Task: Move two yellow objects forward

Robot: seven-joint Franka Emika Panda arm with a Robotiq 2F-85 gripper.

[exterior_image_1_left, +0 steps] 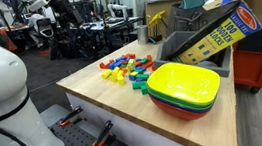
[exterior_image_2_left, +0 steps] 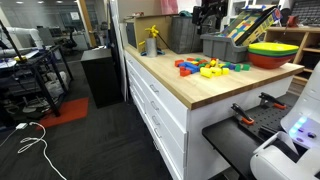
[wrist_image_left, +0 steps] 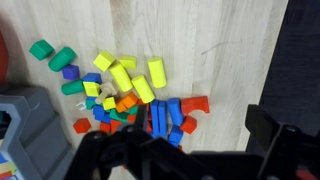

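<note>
Hovering above a wooden counter point(wrist_image_left: 240, 50), the robot's fingers point(wrist_image_left: 275, 145) show in the wrist view as two dark prongs set wide apart, with nothing held between them. A loose pile of toy blocks lies just beyond them. The yellow blocks point(wrist_image_left: 120, 75) sit at the far middle of that pile, several close together, some touching and some lying at angles. The same yellow blocks appear in both exterior views point(exterior_image_1_left: 121, 72) point(exterior_image_2_left: 210, 70), amid the scatter near the counter's middle. Crowding them on the side nearest the fingers are blue blocks point(wrist_image_left: 160, 115) and red blocks point(wrist_image_left: 195, 103), packed tightly, with an orange piece point(wrist_image_left: 125, 100) wedged against the yellow ones. Green blocks point(wrist_image_left: 62, 58) and a purple one point(wrist_image_left: 68, 72) lie off to one side, farther from the fingers. A grey bin point(wrist_image_left: 25, 120) stands at that same side, near the pile's edge. In an exterior view the grey bin point(exterior_image_1_left: 200, 46) holds a tilted box with yellow lettering point(exterior_image_1_left: 221, 34). A stack of bowls point(exterior_image_1_left: 185, 87), yellow-green on top, rests just beside the blocks on the counter point(exterior_image_1_left: 88, 98). The bowls point(exterior_image_2_left: 272, 50) stand beyond the pile in an exterior view, and a small yellow figure point(exterior_image_2_left: 152, 40) stands well apart from the blocks toward the counter's far end.
</note>
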